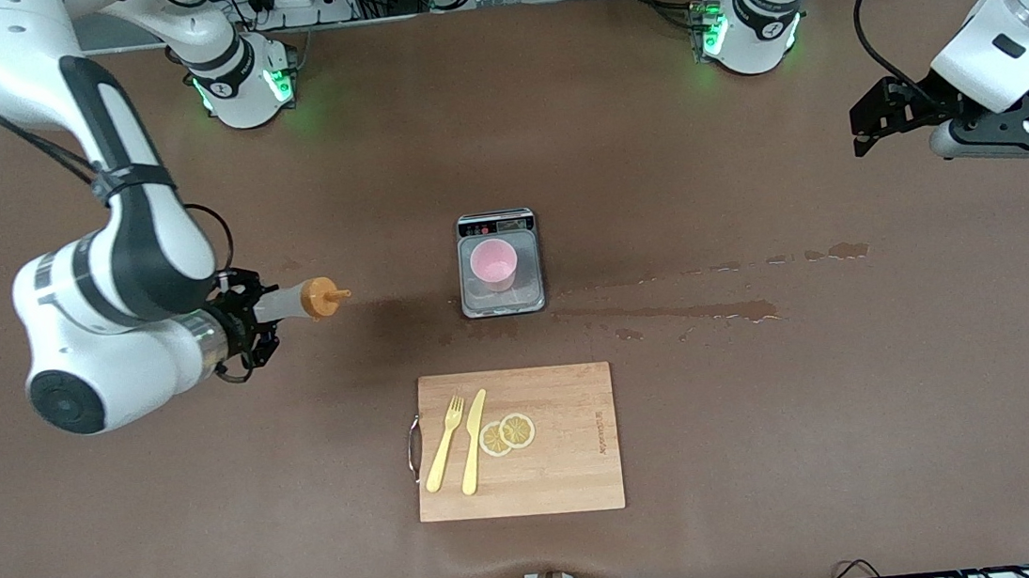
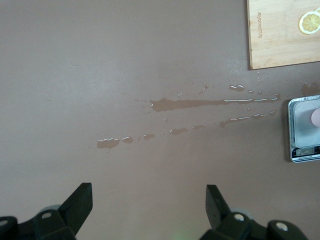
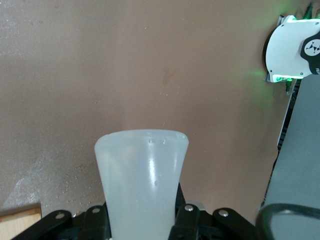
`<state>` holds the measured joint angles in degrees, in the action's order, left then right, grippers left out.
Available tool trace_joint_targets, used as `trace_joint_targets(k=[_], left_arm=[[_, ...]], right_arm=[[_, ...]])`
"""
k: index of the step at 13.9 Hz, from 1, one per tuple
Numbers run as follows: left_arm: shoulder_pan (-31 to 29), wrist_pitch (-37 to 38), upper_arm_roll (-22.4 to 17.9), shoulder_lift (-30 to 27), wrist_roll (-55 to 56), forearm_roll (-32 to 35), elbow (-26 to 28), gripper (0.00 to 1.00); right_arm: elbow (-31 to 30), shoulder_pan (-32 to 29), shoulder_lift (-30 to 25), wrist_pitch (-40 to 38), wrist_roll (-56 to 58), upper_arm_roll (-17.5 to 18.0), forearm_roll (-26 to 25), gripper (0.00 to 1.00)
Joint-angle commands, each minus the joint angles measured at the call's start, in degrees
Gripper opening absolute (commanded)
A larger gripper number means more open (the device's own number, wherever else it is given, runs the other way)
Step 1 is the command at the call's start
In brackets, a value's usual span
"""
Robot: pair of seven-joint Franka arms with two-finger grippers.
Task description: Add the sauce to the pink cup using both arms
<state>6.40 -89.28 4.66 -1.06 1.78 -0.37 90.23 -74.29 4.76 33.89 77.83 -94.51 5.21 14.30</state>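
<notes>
Sauce [image 1: 294, 302] up, sideways!
Pinched in right claw [image 1: 246, 326] over worktop [image 1: 775, 443], nozzle toward cup [image 1: 493, 262] on scale [image 1: 503, 301]; left claw [image 1: 862, 128] spread, waiting.

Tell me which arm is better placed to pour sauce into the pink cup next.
Right. Its pincer already grips the sauce, nozzle aimed toward the pink cup on the scale. The left pincer hangs open, empty, above the table's end.

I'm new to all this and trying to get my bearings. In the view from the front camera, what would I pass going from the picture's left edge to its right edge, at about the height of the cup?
Right gripper → sauce bottle → pink cup on the scale → wet streaks → left gripper, up in the air.
</notes>
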Motion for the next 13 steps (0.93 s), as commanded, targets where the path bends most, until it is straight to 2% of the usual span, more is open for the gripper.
trace_joint_targets(k=[1, 4, 7, 9, 11, 13], left_arm=[[-0.3, -1.1, 0.1, -0.9, 0.7, -0.8, 0.6, 1.0], [-0.3, -1.3, 0.0, -0.8, 0.7, -0.4, 0.7, 1.0], [-0.3, -1.5, 0.0, -0.6, 0.7, -0.4, 0.7, 1.0], [-0.3, -1.5, 0.0, -0.6, 0.8, -0.4, 0.8, 1.0], [-0.3, -1.7, 0.0, -0.6, 0.8, -0.4, 0.8, 1.0], [-0.3, -1.7, 0.0, -0.6, 0.8, -0.4, 0.8, 1.0]], right_arm=[[-0.7, -4.7, -1.1, -2.1, 7.5, 0.9, 4.5, 0.26], [-0.8, -10.3, -0.6, -3.1, 15.8, 0.9, 8.5, 0.26], [-0.8, -15.5, 0.9, -4.7, 20.9, 0.7, 15.7, 0.26], [-1.1, -18.0, 2.8, -5.0, 25.9, 0.8, 17.1, 0.31], [-2.8, -21.2, 4.2, -5.4, 30.1, 0.6, 21.0, 0.31], [-3.3, -24.2, 6.6, -5.4, 36.1, 0.7, 21.8, 0.31]])
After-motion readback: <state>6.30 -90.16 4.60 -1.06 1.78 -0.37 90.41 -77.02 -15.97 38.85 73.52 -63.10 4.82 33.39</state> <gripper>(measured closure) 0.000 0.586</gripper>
